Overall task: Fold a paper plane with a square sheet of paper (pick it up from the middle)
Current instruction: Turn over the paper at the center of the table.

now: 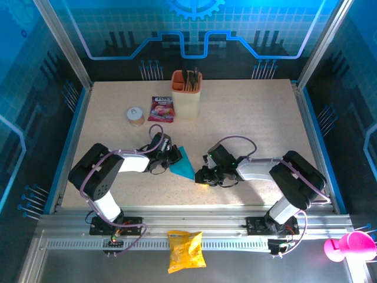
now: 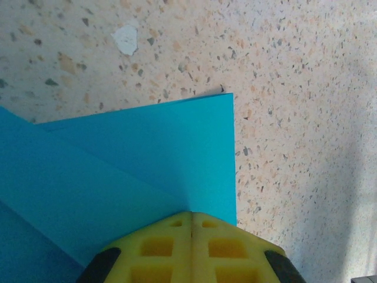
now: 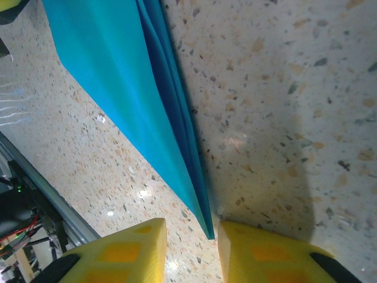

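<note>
The square sheet of paper (image 1: 184,164) is bright blue and folded into a pointed wedge, lying mid-table between both arms. My left gripper (image 1: 174,158) is at its left edge. In the left wrist view its yellow fingers are shut tight, left gripper (image 2: 191,213) tips set down on the paper (image 2: 147,153), where a folded flap's edge runs in. My right gripper (image 1: 200,175) is at the wedge's near point. In the right wrist view the right gripper (image 3: 191,227) is open with a narrow gap, and the paper's (image 3: 118,76) sharp tip reaches between the fingers, touching neither.
A beige cup (image 1: 187,94) holding tools stands at the back, with a pink-purple packet (image 1: 162,109) and a small jar (image 1: 136,116) to its left. A yellow snack bag (image 1: 185,250) lies on the front rail. A pink object (image 1: 347,246) sits at the bottom right.
</note>
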Controlling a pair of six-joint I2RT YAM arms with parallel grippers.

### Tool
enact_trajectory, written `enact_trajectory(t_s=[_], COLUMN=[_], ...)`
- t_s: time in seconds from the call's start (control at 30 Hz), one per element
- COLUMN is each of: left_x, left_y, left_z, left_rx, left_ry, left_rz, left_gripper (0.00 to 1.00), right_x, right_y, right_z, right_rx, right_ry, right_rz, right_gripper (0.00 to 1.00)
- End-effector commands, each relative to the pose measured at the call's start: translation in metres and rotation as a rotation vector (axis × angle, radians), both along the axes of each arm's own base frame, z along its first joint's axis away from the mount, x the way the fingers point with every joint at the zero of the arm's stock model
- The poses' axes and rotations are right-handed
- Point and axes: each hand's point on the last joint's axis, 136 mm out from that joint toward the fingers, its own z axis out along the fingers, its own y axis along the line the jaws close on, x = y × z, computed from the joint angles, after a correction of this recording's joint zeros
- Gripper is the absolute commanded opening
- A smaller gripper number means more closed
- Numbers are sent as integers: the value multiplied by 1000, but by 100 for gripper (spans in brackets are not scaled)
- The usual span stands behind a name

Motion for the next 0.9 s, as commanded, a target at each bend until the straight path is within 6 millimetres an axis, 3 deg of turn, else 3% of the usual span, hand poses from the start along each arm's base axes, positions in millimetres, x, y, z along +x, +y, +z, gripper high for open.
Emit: enact_trajectory(t_s=[0.0, 0.6, 0.67, 0.77, 0.87], left_x=[-29, -29, -29, -24, -9], left_y=[22, 23, 23, 23, 34], left_z=[-42, -39, -36, -27, -8], left_rx=[101, 100, 98, 77, 37], left_ry=[138, 138, 134, 115, 71], left_rz=[2, 6, 7, 15, 58], left_gripper=[0, 0, 0, 0, 0], right_x=[24, 38, 40, 41, 44], right_y=[17, 22, 21, 18, 10], right_z=[13, 9, 9, 12, 20], right_rx=[92, 162, 178, 227, 266], right_ry=[-76, -59, -54, -50, -54], right_rz=[-31, -71, -85, -109, -137], right_gripper=[28, 26, 19, 0, 0])
